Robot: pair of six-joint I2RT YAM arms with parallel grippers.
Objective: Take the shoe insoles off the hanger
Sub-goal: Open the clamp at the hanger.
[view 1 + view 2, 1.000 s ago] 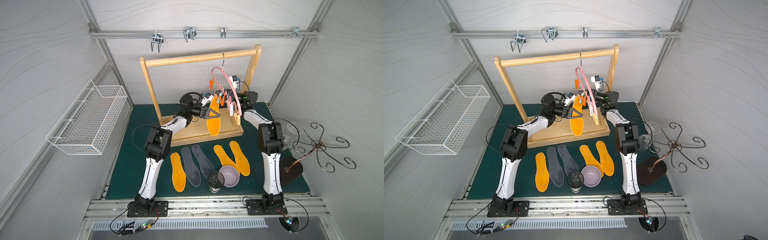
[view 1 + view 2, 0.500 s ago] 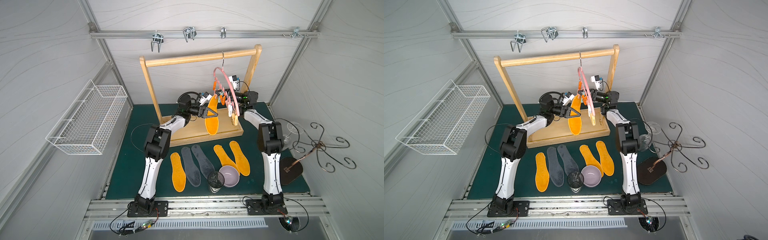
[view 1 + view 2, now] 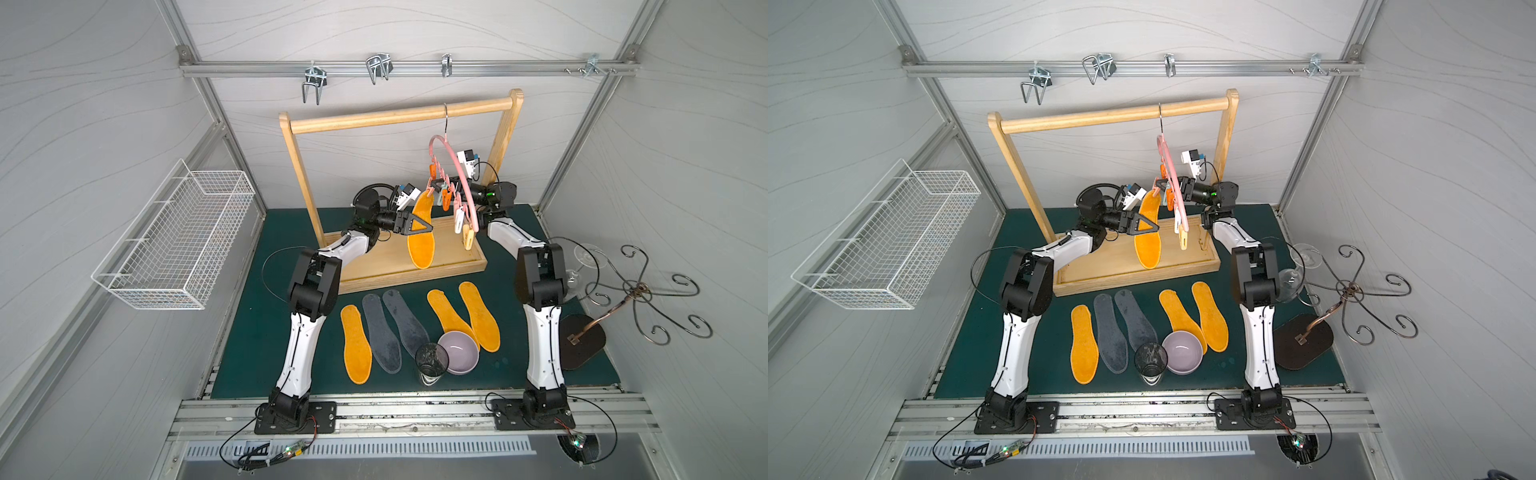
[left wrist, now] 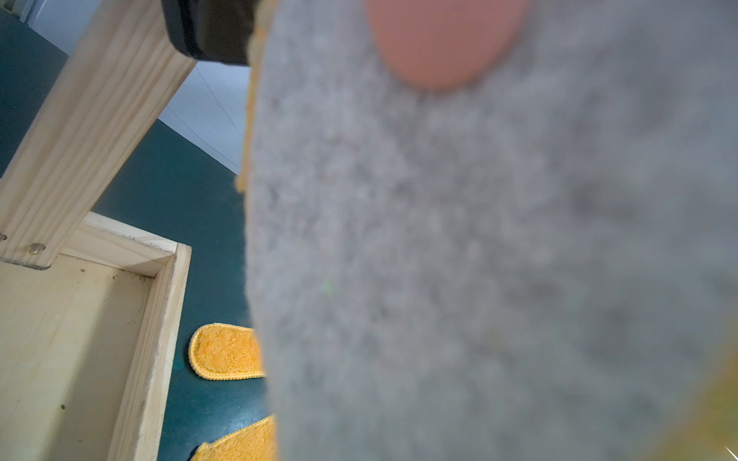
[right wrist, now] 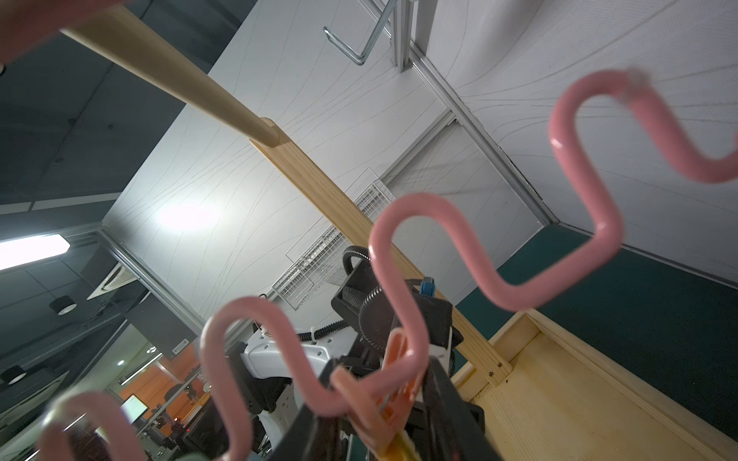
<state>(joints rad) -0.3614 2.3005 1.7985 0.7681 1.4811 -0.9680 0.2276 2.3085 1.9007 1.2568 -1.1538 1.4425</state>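
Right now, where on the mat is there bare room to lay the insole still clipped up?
The hanging insole could go on bare mat between the rightmost orange insole and the right arm, or left of the rack base. The middle is crowded: five insoles abreast, bowl and glass at their near ends.

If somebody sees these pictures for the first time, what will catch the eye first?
The orange insole hanging from the pink hanger on the wooden rack, with the left pincer shut on its middle. The right pincer has its jaws on either side of the pink clothespin at its top. In front, five more insoles lie flat on the green mat.
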